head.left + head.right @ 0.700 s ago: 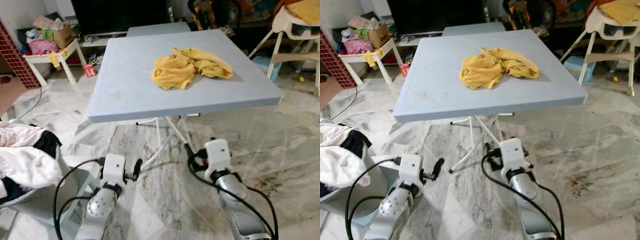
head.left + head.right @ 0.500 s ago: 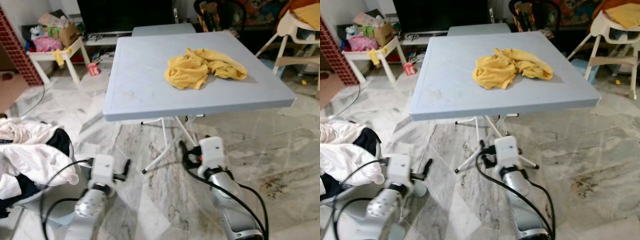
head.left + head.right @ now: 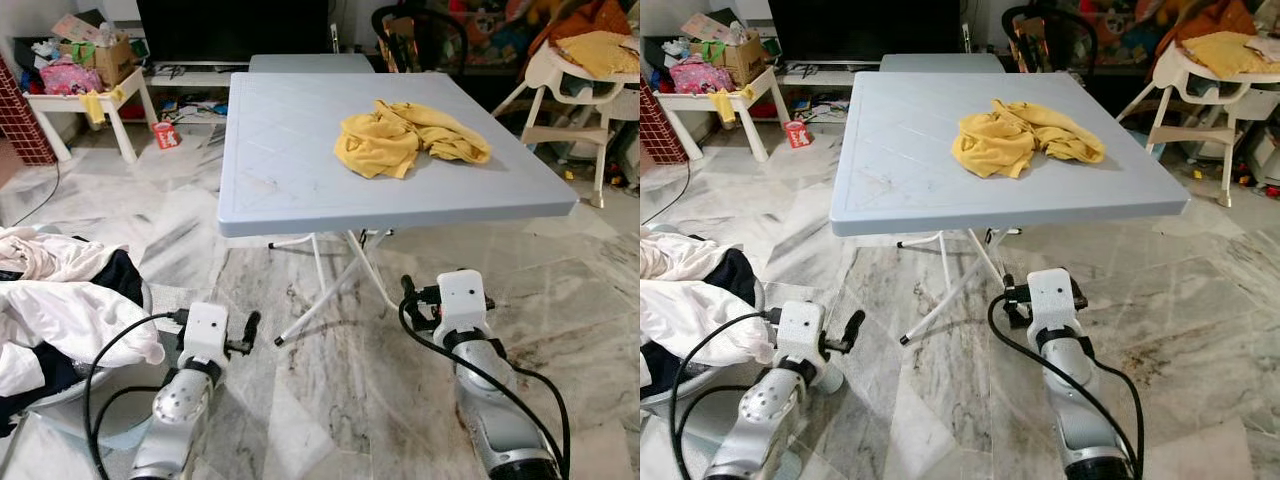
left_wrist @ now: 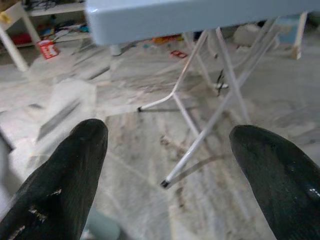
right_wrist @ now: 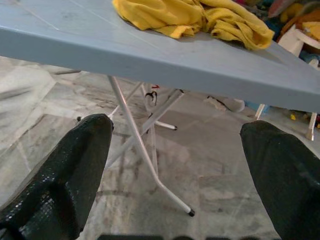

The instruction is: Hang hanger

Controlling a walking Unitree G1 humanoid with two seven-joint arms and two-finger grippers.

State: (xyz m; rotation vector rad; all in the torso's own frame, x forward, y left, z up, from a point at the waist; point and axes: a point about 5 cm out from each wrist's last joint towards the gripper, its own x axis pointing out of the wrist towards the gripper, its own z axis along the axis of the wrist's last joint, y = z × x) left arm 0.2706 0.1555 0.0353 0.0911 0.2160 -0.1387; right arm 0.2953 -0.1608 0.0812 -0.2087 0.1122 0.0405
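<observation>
Below table (image 3: 300, 170), arms now nearer.

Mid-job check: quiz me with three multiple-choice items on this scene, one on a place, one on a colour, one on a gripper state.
1. Where does the crumpled garment lie?
A. on the floor
B. on the grey table
C. in the basket

2. What colour is that garment?
A. yellow
B. red
C. blue

3. How are the right gripper's fingers?
A. shut on a hanger
B. shut on cloth
C. open, holding nothing

Key: 1 B, it rests on the tabletop; 2 A, plainly yellow; 3 C, the right wrist view shows both fingers wide apart with floor between.
</observation>
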